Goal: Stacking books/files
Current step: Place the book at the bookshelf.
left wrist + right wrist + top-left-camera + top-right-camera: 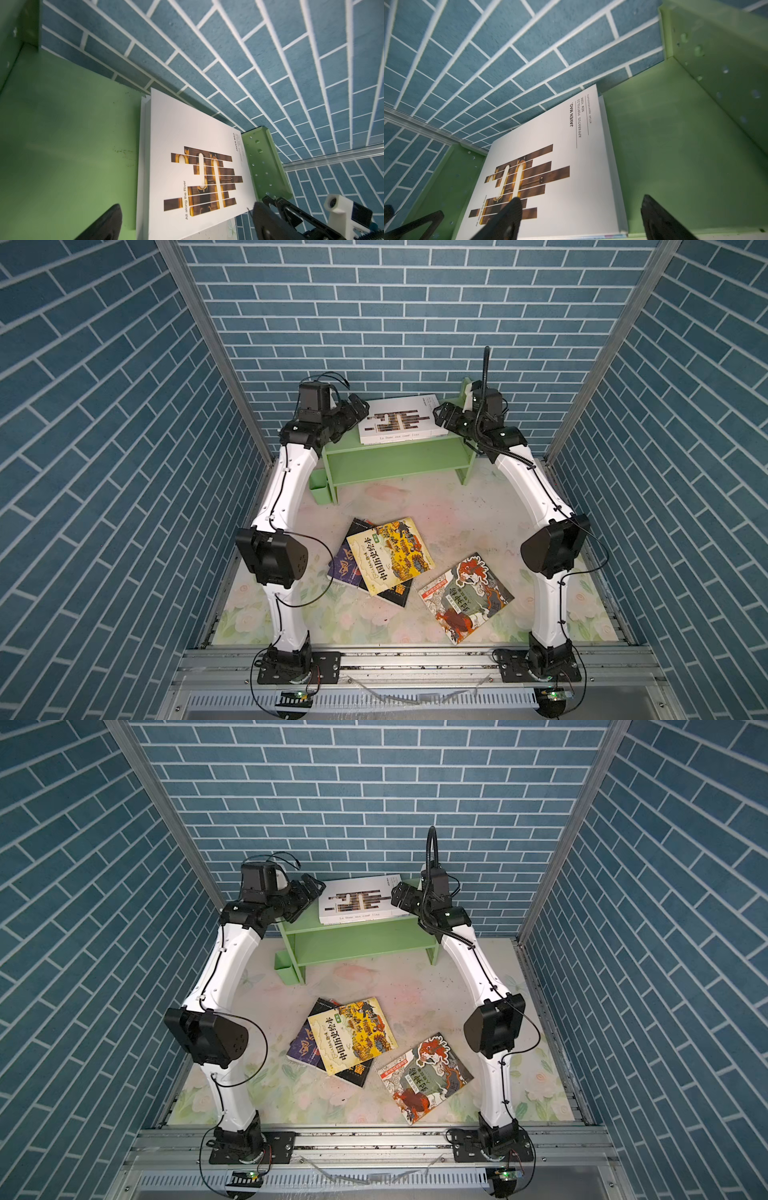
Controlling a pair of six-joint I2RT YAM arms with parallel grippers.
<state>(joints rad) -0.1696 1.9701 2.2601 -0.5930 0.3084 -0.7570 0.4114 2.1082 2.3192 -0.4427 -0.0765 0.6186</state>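
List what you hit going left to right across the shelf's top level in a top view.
left pincer → white book with dark bars → right pincer. The book lies flat on the top board of the green shelf, with an open pincer at each of its side edges.

Blue brick-patterned walls enclose a pale floral tabletop; a light green wooden shelf stands against the far wall.
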